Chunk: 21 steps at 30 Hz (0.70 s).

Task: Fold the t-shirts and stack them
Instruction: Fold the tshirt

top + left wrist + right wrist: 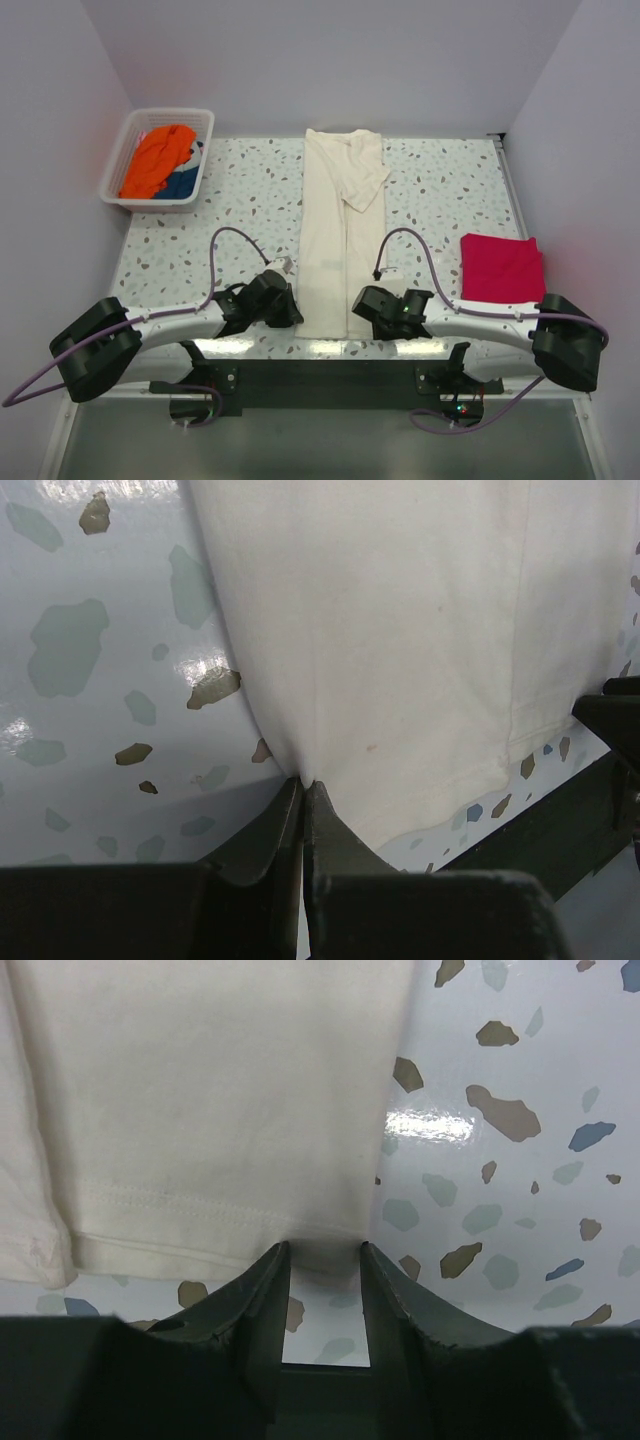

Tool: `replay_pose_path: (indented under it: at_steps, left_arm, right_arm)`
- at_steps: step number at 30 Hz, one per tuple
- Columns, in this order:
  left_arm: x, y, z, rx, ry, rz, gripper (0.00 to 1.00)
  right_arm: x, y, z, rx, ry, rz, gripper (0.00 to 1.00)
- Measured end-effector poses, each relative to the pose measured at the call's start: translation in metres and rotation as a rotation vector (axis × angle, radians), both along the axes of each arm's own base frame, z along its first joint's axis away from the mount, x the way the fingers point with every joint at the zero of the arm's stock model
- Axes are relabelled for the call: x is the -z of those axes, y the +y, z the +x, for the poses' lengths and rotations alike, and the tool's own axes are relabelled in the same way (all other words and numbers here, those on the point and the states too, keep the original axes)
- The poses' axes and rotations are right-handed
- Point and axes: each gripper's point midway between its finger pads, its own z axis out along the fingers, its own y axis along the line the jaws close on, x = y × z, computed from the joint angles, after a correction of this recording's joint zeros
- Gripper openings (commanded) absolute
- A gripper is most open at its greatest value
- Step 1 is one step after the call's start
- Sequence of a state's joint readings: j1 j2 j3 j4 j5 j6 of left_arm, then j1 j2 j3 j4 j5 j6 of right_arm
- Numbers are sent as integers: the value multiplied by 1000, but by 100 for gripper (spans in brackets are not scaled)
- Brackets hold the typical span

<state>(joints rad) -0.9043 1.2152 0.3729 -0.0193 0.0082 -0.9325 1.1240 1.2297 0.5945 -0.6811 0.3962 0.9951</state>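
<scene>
A long cream-white t-shirt lies folded into a narrow strip down the middle of the table, with its sleeves turned in at the far end. My left gripper is at the strip's near left corner. In the left wrist view it is shut on a pinch of the cream cloth. My right gripper is at the near right corner. In the right wrist view its jaws stand open, with the stitched hem just at their tips. A crimson t-shirt lies folded at the right.
A white slatted basket stands at the back left and holds an orange t-shirt over a blue one. The speckled tabletop has walls on three sides. A black mounting bar runs along the near edge.
</scene>
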Motion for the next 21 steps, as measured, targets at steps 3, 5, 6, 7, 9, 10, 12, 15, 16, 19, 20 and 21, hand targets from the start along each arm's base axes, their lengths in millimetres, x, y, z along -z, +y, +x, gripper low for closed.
replay_pose_path:
  at_steps: [3,5,6,7,9,10,12,15,16,19,20,21]
  left_arm:
    - [0,0,0,0,-1,-1,0]
    - [0,0,0,1,-1,-3,0]
    - [0,0,0,2,0,-4,0]
    - [0,0,0,3,-1,-4,0]
    - [0,-1,-1,3,-1,-6,0]
    - [0,-1,-1,3,-1,-6,0]
    - [0,-1,-1,3,-1,-7,0]
    - [0,-1,-1,3,-1,-8,0]
    - [0,-1,-1,3,-1,-8,0]
    - [0,-1,-1,3,-1,-8,0]
    - [0,-1,-1,3,-1,-8,0]
    - [0,-1,-1,3,-1,-8,0]
  right_arm:
    - [-1,1,1,0,-2,4,37]
    - [-1,1,1,-1,-2,4,32]
    - [-1,2,1,-2,-2,4,31]
    - [0,2,1,-3,-1,3,27]
    - [1,3,1,-3,0,2,21]
    - [1,4,2,-4,0,3,18]
    - [1,5,2,-3,-2,7,14]
    - [1,5,2,-1,-3,9,10]
    - [1,5,2,-1,-3,9,9]
    - [-2,3,2,1,-8,11,10]
    - [-4,2,2,2,-11,14,10]
    - [-7,1,2,4,-15,20,11]
